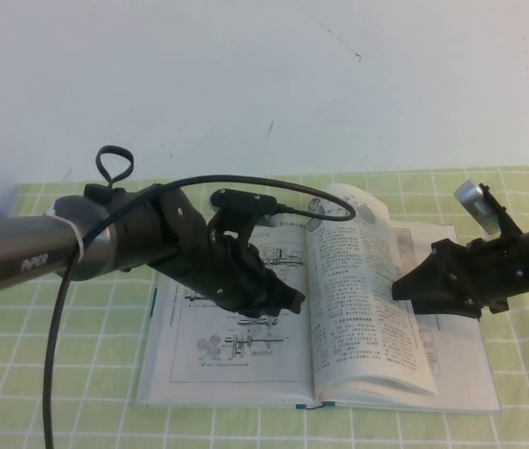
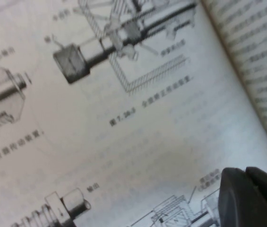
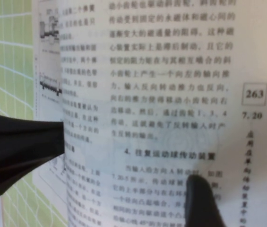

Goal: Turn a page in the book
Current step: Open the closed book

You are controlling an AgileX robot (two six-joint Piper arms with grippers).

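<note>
two arms met over the open book [image 1: 245,374] on the checked worktop [image 1: 77,374].
from above, the left gripper [image 1: 287,301] pressed on the diagram page, whether its fingers were parted i cannot tell; the right gripper [image 1: 403,288] sat at the lifted page [image 1: 367,299]. only the right wrist view showed its fingers [image 3: 20,146] spread wide, one each side of that bowed leaf, not clamped.
</note>
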